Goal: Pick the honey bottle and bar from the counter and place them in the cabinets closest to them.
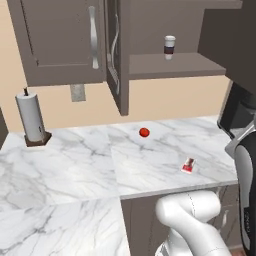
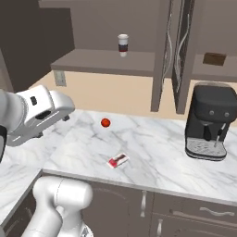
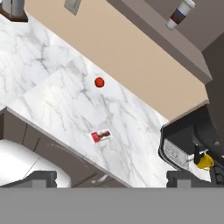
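Note:
The bar [image 1: 188,165] [image 2: 118,160] [image 3: 100,136], red and white with a brown part, lies flat near the front edge of the white marble counter [image 1: 75,165] [image 2: 157,148] [image 3: 57,100]. The honey bottle is out of view. My gripper [image 3: 111,178] hangs high above the counter front, open wide with nothing between its fingertips [image 3: 41,178]; the bar sits well ahead of it, slightly left of centre. Over the counter, a cabinet [image 1: 170,65] [image 2: 106,60] stands open with its shelf showing; its left neighbour [image 1: 60,40] is closed.
A round red ball [image 1: 144,132] [image 2: 105,122] [image 3: 99,82] rests behind the bar. A paper cup [image 1: 169,46] [image 2: 122,45] stands on the open shelf. The black coffee machine [image 2: 210,122] [image 3: 192,140], with a yellow mug [image 3: 203,161], is right of the bar; a paper towel roll [image 1: 32,120] is far left.

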